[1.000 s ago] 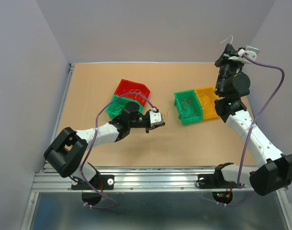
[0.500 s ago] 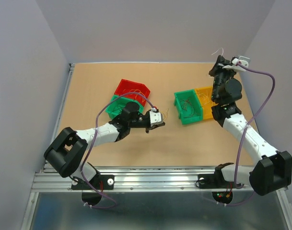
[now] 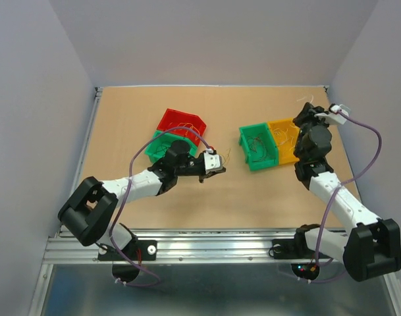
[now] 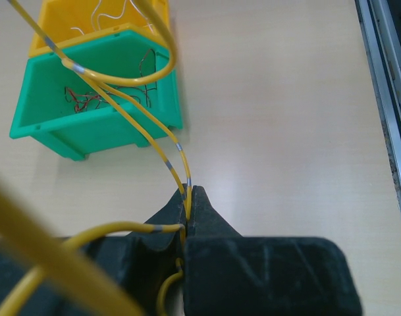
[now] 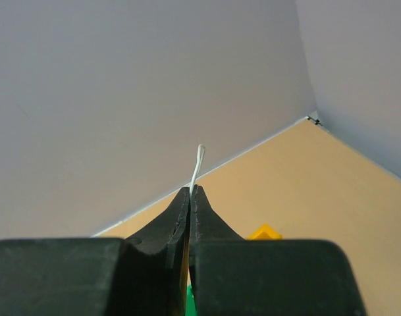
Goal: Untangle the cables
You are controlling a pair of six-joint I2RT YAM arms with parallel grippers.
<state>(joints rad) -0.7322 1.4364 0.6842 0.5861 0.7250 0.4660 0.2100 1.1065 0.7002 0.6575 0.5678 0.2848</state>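
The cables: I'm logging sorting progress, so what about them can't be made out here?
Left wrist: yellow cable leaves the top edge; ends unseen.
Right wrist: white cable hidden below its tip by the right hand.
Top view: wires in the right green bin too small to count.

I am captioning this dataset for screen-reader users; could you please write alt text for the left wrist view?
The left gripper is shut on thin yellow wires that loop up toward the camera. Beyond it on the tan table stands a green bin holding dark and reddish wires, with a yellow bin right behind it.
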